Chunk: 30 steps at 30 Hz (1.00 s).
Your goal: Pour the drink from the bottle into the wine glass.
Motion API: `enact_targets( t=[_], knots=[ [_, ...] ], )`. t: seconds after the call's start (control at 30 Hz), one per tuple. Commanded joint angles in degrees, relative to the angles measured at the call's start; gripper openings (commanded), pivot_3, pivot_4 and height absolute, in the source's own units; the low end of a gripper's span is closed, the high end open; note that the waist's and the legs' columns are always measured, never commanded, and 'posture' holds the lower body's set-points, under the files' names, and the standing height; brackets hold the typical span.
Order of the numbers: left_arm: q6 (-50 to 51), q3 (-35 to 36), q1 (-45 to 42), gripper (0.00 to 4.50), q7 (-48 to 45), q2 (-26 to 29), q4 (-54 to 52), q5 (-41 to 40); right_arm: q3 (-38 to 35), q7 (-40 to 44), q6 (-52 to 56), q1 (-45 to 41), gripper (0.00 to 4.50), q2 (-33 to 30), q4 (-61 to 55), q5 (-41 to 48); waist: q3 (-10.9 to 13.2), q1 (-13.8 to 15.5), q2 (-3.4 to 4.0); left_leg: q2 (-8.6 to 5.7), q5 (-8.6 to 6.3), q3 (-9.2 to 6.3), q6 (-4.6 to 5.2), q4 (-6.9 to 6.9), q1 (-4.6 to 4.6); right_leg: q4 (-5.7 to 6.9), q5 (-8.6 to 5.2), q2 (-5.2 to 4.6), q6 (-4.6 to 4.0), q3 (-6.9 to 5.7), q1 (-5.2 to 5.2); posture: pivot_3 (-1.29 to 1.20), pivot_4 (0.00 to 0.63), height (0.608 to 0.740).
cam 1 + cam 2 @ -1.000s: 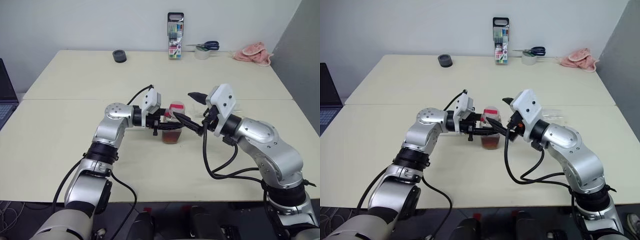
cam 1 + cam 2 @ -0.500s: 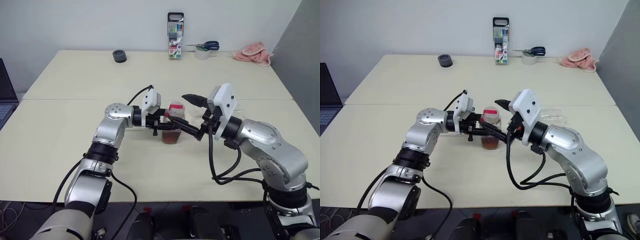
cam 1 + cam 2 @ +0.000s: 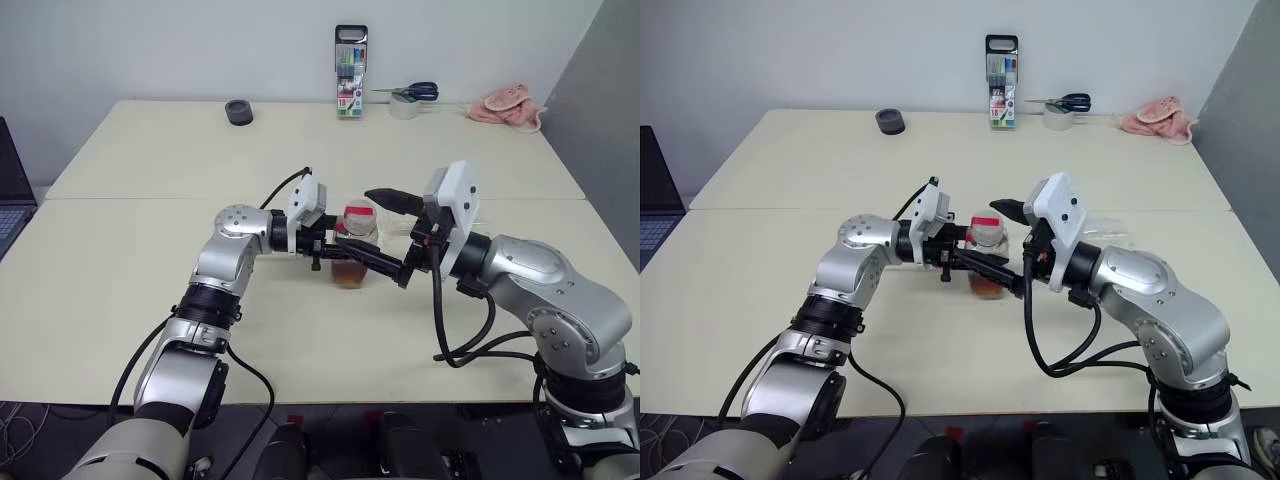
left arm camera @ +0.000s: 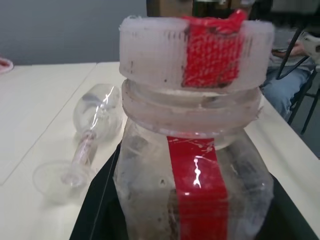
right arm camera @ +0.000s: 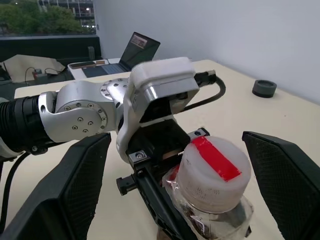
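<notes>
The bottle is standing upright around the middle of the near table, just before the seam with the far one, its drink sitting low in the body and the cap on. The left gripper is pinching the bottle's body. The right gripper is hanging with its fingers spread wide either side of the cap, not touching it. To the right of the bottle, the wine glass is lying on its side on the table. A pen case, scissors and pink cloth are lying along the far edge.
</notes>
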Motion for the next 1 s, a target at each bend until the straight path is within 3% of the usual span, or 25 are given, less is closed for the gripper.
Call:
enact_targets(
  t=[0.03,0.37,0.5,0.67,1.0],
  knots=[
    [0.59,0.67,-0.95,1.71,0.06,-0.5,-3.99,-2.06,-1.03,0.24,-0.04,-1.09,4.5,-0.92,-0.19,0.56,0.0,0.0,0.0,0.0,0.0,0.0,0.0,0.0,0.0,0.0,0.0,0.0,0.0,0.0,0.0,0.0,0.15,0.74],
    [0.67,0.22,-0.63,1.71,-0.29,-0.31,-4.6,-1.8,-0.53,-0.45,-1.25,-2.44,4.5,0.01,2.29,-0.7,0.0,0.0,0.0,-0.01,0.0,0.01,0.0,0.0,0.0,0.0,0.0,0.0,0.0,0.01,0.0,0.0,0.15,0.74],
    [0.7,0.09,-0.1,1.71,-0.28,-0.09,-5.06,-1.7,-0.58,-0.55,-1.68,-2.91,3.58,0.48,2.78,-0.93,0.0,0.0,0.0,0.0,0.0,0.0,0.0,0.0,0.0,-0.01,0.0,0.0,0.0,0.0,0.0,0.0,0.15,0.74],
    [0.92,0.07,0.21,1.71,-0.14,0.07,-5.52,-1.59,-0.04,-0.47,-2.36,-3.22,1.87,0.56,2.86,-1.57,0.0,0.0,0.0,0.0,0.0,0.01,0.0,0.0,0.0,0.0,0.0,0.0,0.0,0.01,0.0,0.0,0.15,0.74],
    [1.84,0.02,1.81,1.71,0.31,0.9,-6.52,-1.53,3.67,0.82,-12.69,-2.22,1.83,-3.58,1.7,-11.81,0.0,-0.03,0.0,-0.01,0.0,0.01,0.0,0.0,0.0,-0.01,0.0,0.0,0.0,0.0,0.0,0.0,0.15,0.74]
  ],
)
